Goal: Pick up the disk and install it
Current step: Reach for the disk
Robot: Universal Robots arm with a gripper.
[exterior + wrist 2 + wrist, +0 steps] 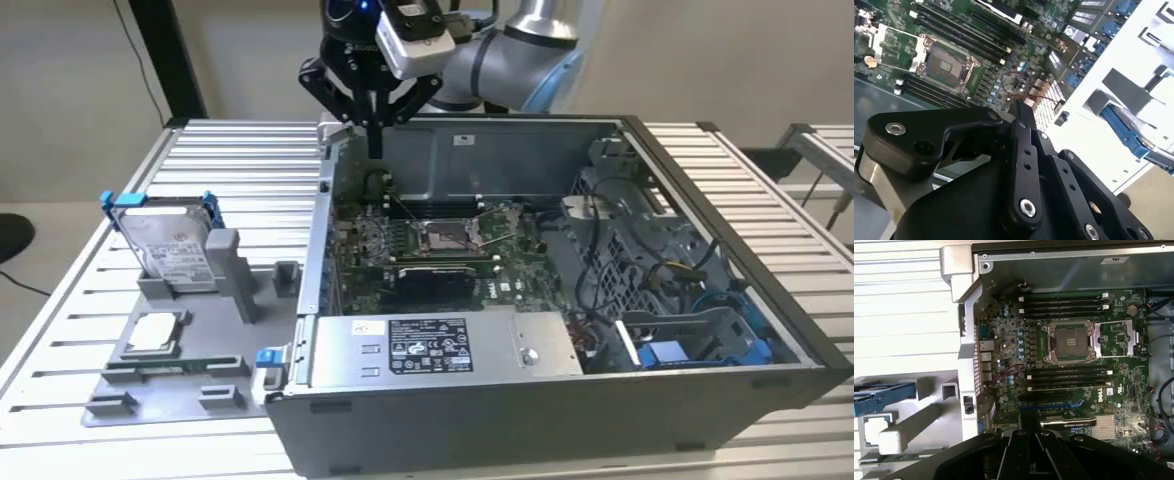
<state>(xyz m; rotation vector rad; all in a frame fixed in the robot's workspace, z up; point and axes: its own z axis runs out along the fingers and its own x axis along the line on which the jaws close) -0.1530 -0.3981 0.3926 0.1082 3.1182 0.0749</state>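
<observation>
The gripper (378,142) is positioned over the edge of the open computer case (534,425), with its fingers closed together on nothing. The disk (171,245) is seated upright in the grey holder (214,335), beside the case on the exterior view's left.

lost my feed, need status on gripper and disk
Gripper shut, empty, over the open case edge. Disk upright in grey holder, exterior view's left, untouched. Grey post against its front.

Even, soft indoor light in the exterior view; the inside of the computer case (534,150) sits in shade. In both wrist views the table (904,300) washes out to white glare, and the gripper (1021,112) is a dark foreground mass.
</observation>
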